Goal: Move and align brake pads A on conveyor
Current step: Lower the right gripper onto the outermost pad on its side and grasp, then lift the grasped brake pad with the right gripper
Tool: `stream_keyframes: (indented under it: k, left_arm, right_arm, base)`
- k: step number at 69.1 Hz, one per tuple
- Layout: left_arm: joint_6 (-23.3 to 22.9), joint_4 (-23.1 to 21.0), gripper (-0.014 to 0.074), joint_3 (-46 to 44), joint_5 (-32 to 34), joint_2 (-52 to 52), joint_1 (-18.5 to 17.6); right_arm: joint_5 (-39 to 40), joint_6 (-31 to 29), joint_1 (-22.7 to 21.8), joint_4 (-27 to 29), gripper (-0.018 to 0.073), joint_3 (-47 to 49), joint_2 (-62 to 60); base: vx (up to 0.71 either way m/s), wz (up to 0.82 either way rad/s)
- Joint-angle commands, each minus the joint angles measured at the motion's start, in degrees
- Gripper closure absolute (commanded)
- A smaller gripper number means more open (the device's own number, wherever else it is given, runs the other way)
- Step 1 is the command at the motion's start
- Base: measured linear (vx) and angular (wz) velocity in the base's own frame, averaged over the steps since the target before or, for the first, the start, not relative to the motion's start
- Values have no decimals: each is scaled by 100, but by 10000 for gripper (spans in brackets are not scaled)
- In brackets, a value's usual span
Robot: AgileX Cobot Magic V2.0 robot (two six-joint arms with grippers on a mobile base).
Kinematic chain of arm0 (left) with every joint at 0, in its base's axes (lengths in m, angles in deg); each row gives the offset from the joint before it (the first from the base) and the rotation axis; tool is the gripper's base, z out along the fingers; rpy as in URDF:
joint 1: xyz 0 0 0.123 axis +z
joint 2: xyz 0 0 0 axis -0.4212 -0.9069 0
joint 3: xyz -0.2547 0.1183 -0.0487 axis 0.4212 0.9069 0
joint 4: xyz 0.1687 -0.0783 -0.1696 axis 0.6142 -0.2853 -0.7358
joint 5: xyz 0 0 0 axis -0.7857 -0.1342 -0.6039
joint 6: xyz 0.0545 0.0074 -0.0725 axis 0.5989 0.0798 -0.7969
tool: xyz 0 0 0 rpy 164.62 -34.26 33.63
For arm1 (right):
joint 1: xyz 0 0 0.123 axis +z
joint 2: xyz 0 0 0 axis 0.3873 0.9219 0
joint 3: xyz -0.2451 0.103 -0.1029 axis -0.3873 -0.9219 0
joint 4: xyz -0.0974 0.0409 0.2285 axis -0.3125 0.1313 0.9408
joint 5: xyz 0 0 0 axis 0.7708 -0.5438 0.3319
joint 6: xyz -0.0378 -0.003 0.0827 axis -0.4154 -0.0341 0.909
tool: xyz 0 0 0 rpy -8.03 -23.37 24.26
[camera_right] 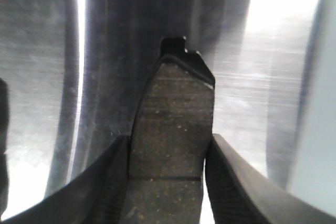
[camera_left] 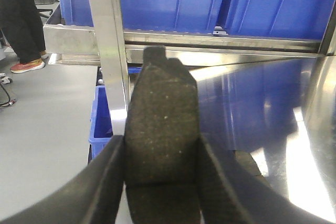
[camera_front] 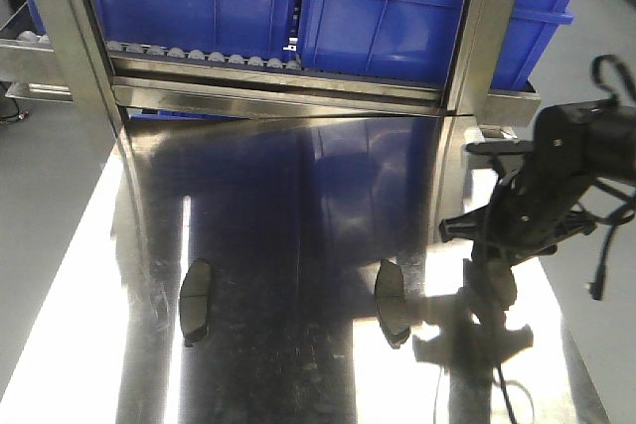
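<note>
The left gripper (camera_left: 160, 148) is closed onto the left pad (camera_left: 160, 103). Its two fingers (camera_left: 107, 182) press the long edges near the middle, so only part of the pad sticks out ahead of the tips with the friction face toward the camera. The right gripper (camera_right: 169, 148) has the right pad (camera_right: 176, 98) clamped the same way, the groove sitting between its fingers. Both grips look centred and square. That suits the job, since the pads seem meant to be carried to the conveyor and laid down parallel. The wrists should stay level, and each pad should come down flat before the fingers open. The conveyor is in none of the views, so how far off it lies cannot be told.

Close under the right gripper is the steel table (camera_front: 278, 196); whether the pad touches it cannot be told. Just to that gripper's left lies the nearer loose pad (camera_front: 393, 302), and well beyond it the farther loose pad (camera_front: 197, 302). A low swing could knock the nearer one. Ahead of the left gripper stands a steel post (camera_left: 110, 51), well beyond the protruding pad. Beyond both grippers are a roller rack (camera_front: 199, 52) and blue bins (camera_front: 189, 2). Far off to the left gripper's left stands a person (camera_left: 21, 19).
</note>
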Motion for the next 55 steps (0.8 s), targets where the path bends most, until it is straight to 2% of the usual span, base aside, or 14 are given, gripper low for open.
stream_keyframes:
  k: [1, 55]
  left_arm:
    - [-14, -42, 602, -145, 561, -42, -32]
    - [-14, -42, 602, -145, 561, -42, -32]
  right_arm:
    - [377, 13, -50, -171, 568, -153, -783]
    - [2792, -122, -42, -507, 568, -2973, -6607]
  base:
    - [0, 0]
    - [0, 0]
